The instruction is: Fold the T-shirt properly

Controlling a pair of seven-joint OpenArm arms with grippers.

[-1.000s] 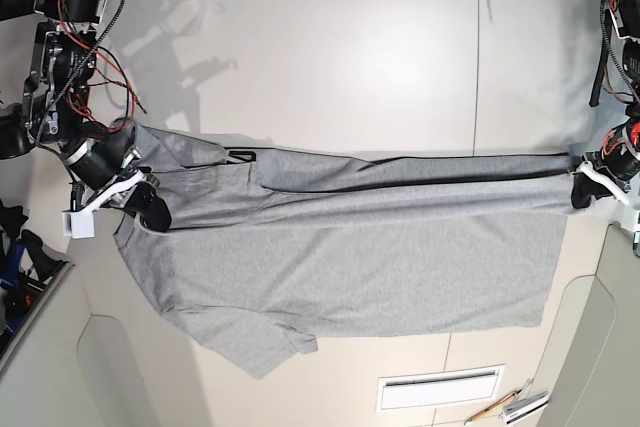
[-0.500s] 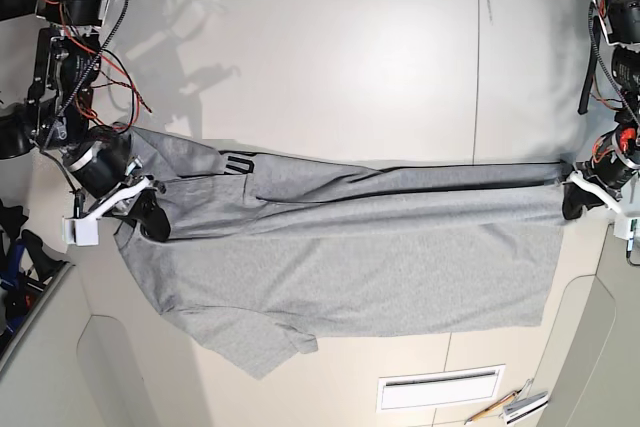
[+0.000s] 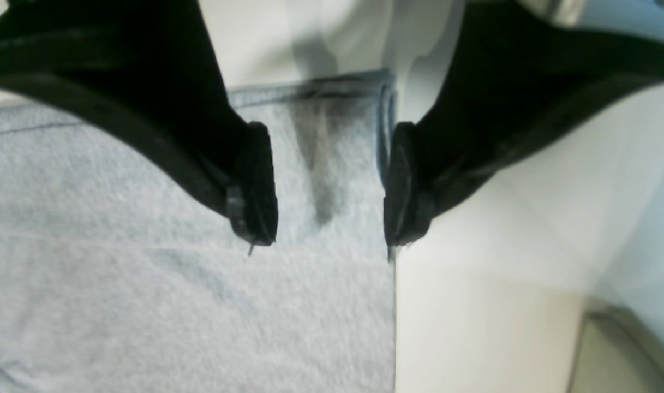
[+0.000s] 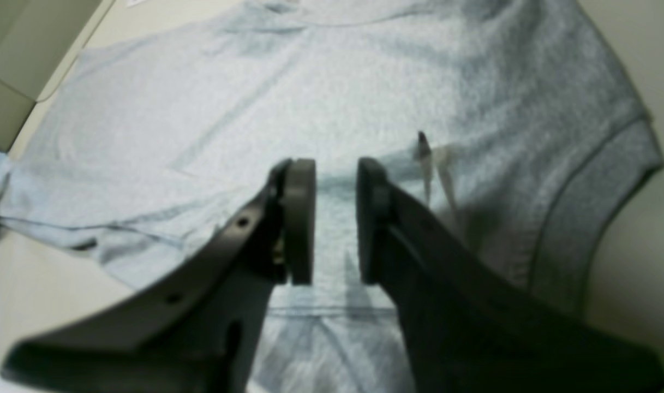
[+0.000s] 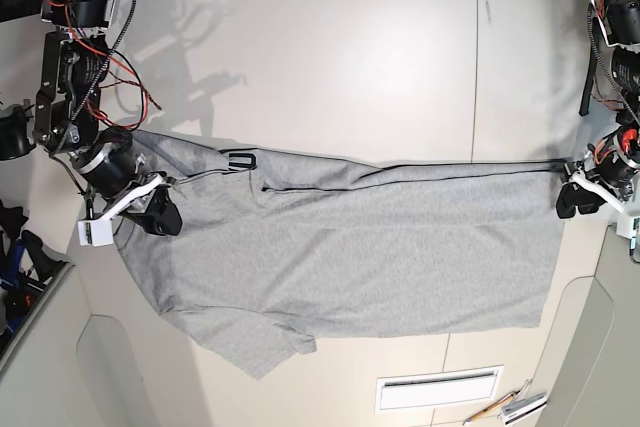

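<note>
One light heather-grey short-sleeved cotton T-shirt [image 5: 350, 257] lies partly folded on the pale tabletop [image 5: 350, 67], with two black-fingered grippers poised at its two ends.

Nearest in the left wrist view, the left gripper [image 3: 327, 191] stands with its jaws parted to a medium gap and nothing between them, straddling the straight hem edge of the shirt [image 3: 173, 273], which lies below and to one side of the fingers; the blur leaves it unclear whether the pads touch the cloth. In the right wrist view, the right gripper [image 4: 335, 218] has its jaws only narrowly apart, empty, above the shirt [image 4: 310, 82] near a sleeve. Farther off, in the base view, the left gripper [image 5: 575, 199] sits at the hem corner, the right gripper [image 5: 160, 215] at the shoulder end, beside a small patch of black lettering [image 5: 240, 159].
</note>
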